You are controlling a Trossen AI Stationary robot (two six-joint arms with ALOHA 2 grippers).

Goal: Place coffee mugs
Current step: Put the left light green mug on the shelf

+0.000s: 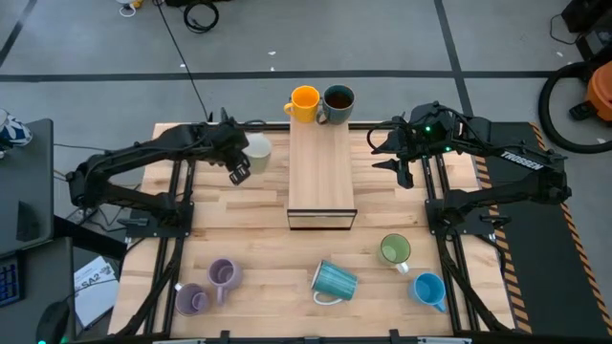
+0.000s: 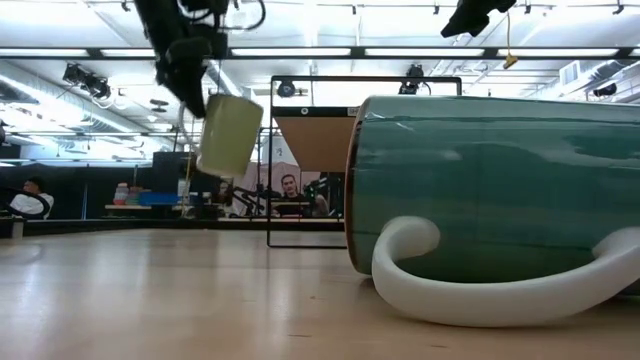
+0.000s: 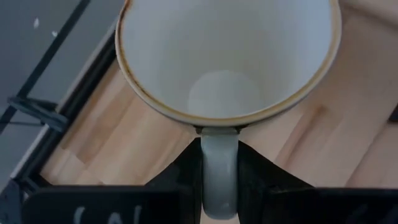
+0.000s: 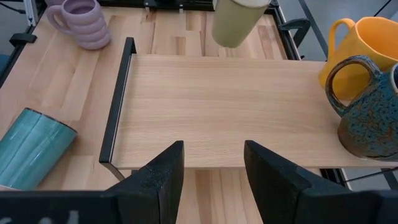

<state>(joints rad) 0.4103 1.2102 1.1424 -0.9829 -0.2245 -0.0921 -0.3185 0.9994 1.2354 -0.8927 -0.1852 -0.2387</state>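
A pale yellow-green mug hangs in the air left of the wooden riser, and my left gripper is shut on it. In the low view the mug is tilted, well above the table. An orange mug and a dark teal mug stand upright on the riser's far end. My right gripper stands open above the table right of the riser, nothing between its fingers. My left gripper pinches the mug's handle between its two fingers, which lie on the handle's two sides. The fingers slant down from the table's left. The mug is lifted clear of the table and tilted, its open mouth turned toward the wrist.
On the near part of the table, two lilac mugs stand at the left. A ribbed teal mug lies on its side in the middle. A green mug and a blue mug stand at the right. The riser's top is bare toward its near end.
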